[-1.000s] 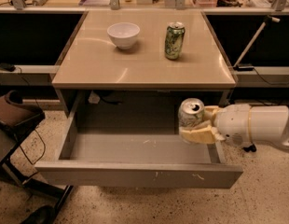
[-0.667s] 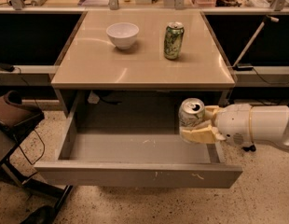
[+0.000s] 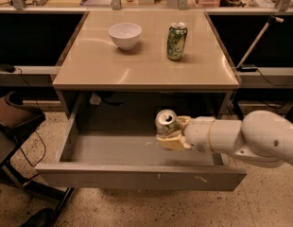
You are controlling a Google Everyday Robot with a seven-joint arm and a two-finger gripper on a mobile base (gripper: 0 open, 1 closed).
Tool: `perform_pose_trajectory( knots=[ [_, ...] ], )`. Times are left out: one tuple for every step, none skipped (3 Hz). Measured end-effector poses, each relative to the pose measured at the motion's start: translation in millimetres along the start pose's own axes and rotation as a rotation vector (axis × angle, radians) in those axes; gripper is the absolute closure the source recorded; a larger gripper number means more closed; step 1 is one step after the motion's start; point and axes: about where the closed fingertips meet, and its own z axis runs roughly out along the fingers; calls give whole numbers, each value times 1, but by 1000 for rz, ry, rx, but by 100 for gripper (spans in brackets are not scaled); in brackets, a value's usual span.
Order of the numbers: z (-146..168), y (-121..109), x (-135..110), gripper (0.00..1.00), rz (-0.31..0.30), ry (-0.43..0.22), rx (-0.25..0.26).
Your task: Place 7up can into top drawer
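- The 7up can (image 3: 166,121) hangs upright at centre frame, its silver top facing the camera, above the open cavity of the top drawer (image 3: 137,176) and not yet resting on the drawer floor.
- The gripper (image 3: 170,132) reaches in from the right, and its jaws are clamped on the can: one cream finger (image 3: 172,142) sits under and beside it, the other tucked behind at the right.
- The change: a second ago the can hovered over the right part of the drawer, and now it has slid left towards the middle and sits slightly lower in the frame.
- That looks like the carry-in step well under way. The can appears clear of the right wall and behind the front panel, with bare grey floor below it.
- The white arm (image 3: 241,138) stretches off to the right edge, passing over the drawer's right front corner.
- What seems left is to lower the can, open the jaws and pull out. The tall, narrow can could tip if it is let go too high.
- In the upper part of the frame, the desk top (image 3: 137,65) carries a darker green can (image 3: 176,41) and a white bowl (image 3: 124,35), both well apart from the action.
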Motion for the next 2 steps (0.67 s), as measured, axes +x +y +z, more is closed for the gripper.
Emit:
perform_pose_trajectory(
  knots=[
    [63,-12,22,100,-16,69,26],
    [82,-27,55,100,-41,217,76]
  ],
)
